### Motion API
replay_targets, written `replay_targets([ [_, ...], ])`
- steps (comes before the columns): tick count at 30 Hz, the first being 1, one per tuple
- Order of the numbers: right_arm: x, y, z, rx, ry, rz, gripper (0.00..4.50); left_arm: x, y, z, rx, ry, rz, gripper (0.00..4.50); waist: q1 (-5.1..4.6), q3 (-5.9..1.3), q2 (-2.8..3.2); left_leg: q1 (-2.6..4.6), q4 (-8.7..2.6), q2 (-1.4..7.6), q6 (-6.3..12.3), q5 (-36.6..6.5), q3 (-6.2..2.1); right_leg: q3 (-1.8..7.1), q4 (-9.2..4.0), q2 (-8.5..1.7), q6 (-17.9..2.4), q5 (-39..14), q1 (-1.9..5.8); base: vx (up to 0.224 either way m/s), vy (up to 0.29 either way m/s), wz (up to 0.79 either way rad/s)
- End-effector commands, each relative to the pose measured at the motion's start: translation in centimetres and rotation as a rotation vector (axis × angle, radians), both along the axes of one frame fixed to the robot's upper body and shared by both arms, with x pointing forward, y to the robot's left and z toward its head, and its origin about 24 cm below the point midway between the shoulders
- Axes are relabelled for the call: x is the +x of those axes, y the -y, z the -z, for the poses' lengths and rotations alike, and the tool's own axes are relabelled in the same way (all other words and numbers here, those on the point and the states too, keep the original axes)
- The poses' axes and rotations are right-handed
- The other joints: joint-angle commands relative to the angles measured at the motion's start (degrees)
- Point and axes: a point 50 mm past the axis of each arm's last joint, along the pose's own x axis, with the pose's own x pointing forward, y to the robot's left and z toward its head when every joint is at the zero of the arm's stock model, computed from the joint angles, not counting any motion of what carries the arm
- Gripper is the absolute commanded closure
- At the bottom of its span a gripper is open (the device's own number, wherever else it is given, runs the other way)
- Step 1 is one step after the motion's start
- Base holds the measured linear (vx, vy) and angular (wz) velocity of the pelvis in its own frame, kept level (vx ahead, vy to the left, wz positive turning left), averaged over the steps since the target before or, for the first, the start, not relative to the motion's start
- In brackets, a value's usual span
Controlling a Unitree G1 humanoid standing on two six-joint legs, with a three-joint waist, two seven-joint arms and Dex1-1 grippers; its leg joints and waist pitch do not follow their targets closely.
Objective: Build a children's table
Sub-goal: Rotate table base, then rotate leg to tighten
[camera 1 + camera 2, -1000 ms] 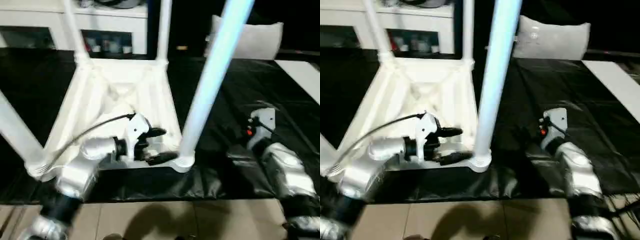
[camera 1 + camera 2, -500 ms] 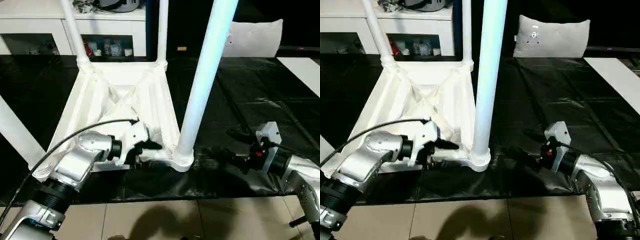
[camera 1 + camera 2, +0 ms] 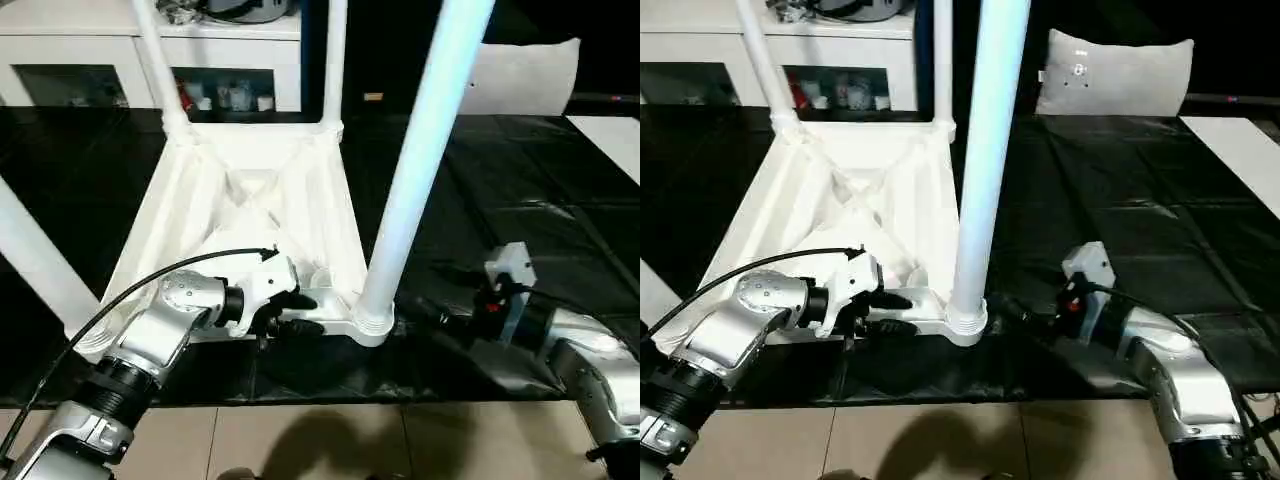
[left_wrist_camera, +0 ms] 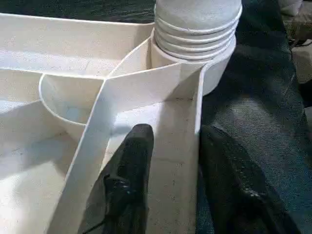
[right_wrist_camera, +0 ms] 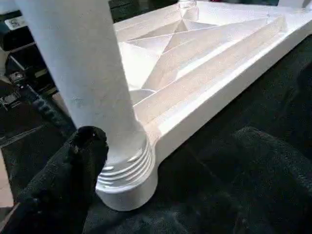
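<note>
Left arm reaches in low, its end effector point(image 3: 305, 313) level with fingers point(image 4: 130, 165) narrowly parted, one either side of a white rim. Right arm stretches in level, end effector point(image 3: 425, 306) spread wide.

- The left forearm point(image 3: 150, 345) is a silver, rounded metal casing; nearer the elbow it narrows into a black ribbed collar.
- A thin black cable point(image 3: 130, 300) arcs from the wrist back along that arm.
- The left gripper point(image 3: 305, 314) has a white housing behind two black fingers point(image 4: 127, 180) with a matt, slightly textured surface.
- The right forearm point(image 3: 1175, 375) is silver too, with a glossy, faceted shell.
- A white box point(image 3: 1087, 265) sits on the right wrist, with a small red mark beside it.
- The right gripper point(image 3: 1015, 312) has black fingers point(image 5: 63, 170).
</note>
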Motion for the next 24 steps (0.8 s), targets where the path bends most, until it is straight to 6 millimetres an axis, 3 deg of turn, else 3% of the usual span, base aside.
replay_targets([
  [1, 0.4, 0.0, -0.9, -0.015, 0.022, -0.014, 0.0, -0.3, -0.5, 0.5, 0.02, -0.045, 0.013, 3.21, 0.08, -3.29, -0.07, 0.34, -4.53, 0.67, 1.58, -17.15, -0.05, 1.81, -5.13, -3.01, -7.05, -26.69, 2.69, 0.0, 0.0, 0.0],
  [5, 0.5, 0.0, -1.2, -0.004, 0.019, -0.03, 0.0, -0.7, -0.5, 0.5, 0.026, -0.074, 0.042, 3.54, 0.01, -3.29, -0.12, 0.43, -4.56, 0.74, 1.5, -17.26, -0.11, 1.81, -5.19, -3.02, -6.64, -27.54, 2.57, 0.0, 0.0, 0.0],
  [8, 0.3, -0.3, -1.2, -0.003, -0.001, -0.075, 0.0, -0.8, -0.6, 0.7, 0.039, -0.073, 0.047, 3.81, 0.08, -3.42, -0.05, 0.33, -4.53, 0.81, 1.71, -16.32, -0.09, 1.87, -4.83, -2.91, -7.6, -24.67, 2.73, 0.0, 0.0, 0.0],
  [10, 0.2, -0.8, -1.2, -0.009, -0.021, -0.136, 0.0, -0.7, -0.7, 1.0, 0.079, -0.058, 0.054, 3.98, 0.11, -3.4, -0.42, 0.26, -4.5, 0.81, 2.02, -15.87, -0.03, 1.88, -4.73, -2.92, -7.73, -23.97, 2.82, 0.0, 0.0, 0.0],
  [14, 0.7, -1.3, -1.5, -0.002, -0.027, -0.165, 0.0, -0.6, -0.7, 1.0, 0.084, -0.05, 0.053, 4.39, 0.06, -3.37, -0.51, 0.28, -4.42, 0.76, 2.01, -15.6, 0.01, 1.89, -4.81, -3.09, -7.36, -25.82, 2.71, 0.0, 0.0, 0.0],
  [15, 0.8, -1.4, -1.5, 0.006, -0.031, -0.176, 0.28, -0.5, -0.6, 0.9, 0.079, -0.049, 0.052, 4.44, 0.05, -3.38, -0.5, 0.26, -4.43, 0.77, 2.01, -15.52, -0.02, 1.88, -4.81, -3.1, -7.35, -25.96, 2.73, 0.0, 0.0, 0.0],
  [24, 2.1, -2.5, -1.2, 0.001, -0.081, -0.273, 0.96, -0.8, -0.1, 0.8, 0.066, -0.058, 0.101, 4.5, 0.05, -3.63, -0.39, 0.2, -4.24, 0.85, 2.05, -13.33, 0.15, 1.98, -4.06, -3.04, -10.28, -19.67, 2.92, 0.0, 0.0, 0.0],
])
